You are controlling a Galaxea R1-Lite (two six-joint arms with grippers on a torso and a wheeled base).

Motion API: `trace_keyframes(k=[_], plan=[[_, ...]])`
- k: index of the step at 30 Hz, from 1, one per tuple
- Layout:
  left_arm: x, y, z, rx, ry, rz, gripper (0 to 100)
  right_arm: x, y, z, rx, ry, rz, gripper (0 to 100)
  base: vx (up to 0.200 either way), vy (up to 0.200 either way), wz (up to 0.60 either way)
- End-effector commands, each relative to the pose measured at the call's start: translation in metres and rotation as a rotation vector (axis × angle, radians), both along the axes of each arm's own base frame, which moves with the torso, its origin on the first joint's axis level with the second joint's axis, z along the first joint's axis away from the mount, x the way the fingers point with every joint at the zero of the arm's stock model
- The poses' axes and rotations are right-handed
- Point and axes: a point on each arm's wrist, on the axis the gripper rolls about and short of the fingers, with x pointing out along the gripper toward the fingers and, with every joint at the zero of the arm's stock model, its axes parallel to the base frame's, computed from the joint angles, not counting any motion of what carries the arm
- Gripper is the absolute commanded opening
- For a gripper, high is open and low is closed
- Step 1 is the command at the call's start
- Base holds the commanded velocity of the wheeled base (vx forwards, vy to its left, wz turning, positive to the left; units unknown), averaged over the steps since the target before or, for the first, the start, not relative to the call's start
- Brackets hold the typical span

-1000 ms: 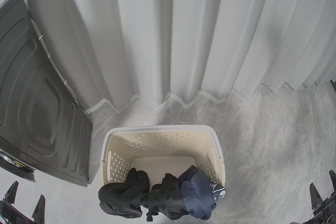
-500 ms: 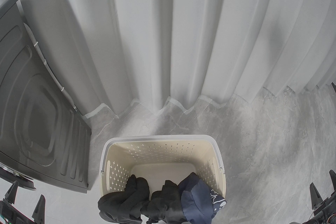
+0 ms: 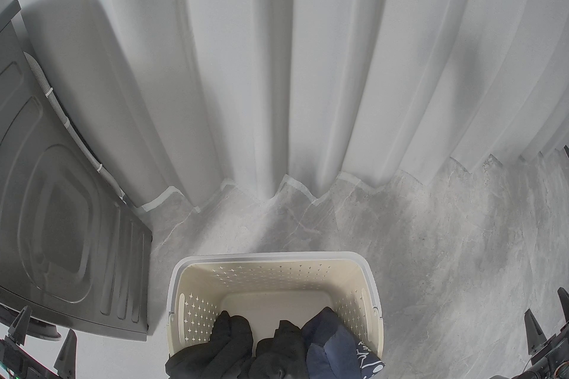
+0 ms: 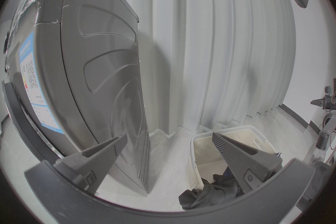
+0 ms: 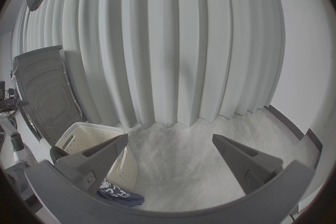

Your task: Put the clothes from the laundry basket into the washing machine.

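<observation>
Sitting on the floor [image 3: 444, 256] beside the washing machine [image 3: 59, 244], your laundry basket [image 3: 195, 303] holds dark clothes [image 3: 278, 347], some draped over its near rim. Your left tool [image 4: 168, 136] and right tool [image 5: 169, 137] both gape wide, holding nothing.

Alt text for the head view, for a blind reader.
A cream basket on a grey floor, dark clothes heaped over its near rim. A washing machine to its left, white curtain behind; left gripper and right gripper open at the bottom corners.
</observation>
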Motion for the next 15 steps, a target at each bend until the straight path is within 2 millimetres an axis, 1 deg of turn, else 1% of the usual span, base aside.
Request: trace_keyframes(k=[1,6,15], plan=[[0.0004,0.0,-0.0052,-0.001,0.006,0.0,100,0.001,0.0,-0.005,0.0,0.013,0.001,100,0.2,0.0,0.0],[0.0004,0.0,-0.0052,0.0,0.006,0.0,100,0.001,0.0,-0.005,0.0,0.013,0.001,100,0.2,0.0,0.0],[0.0004,0.0,-0.0052,0.0,0.006,0.0,100,0.001,0.0,-0.005,0.0,0.013,0.001,100,0.0,0.0,0.0]])
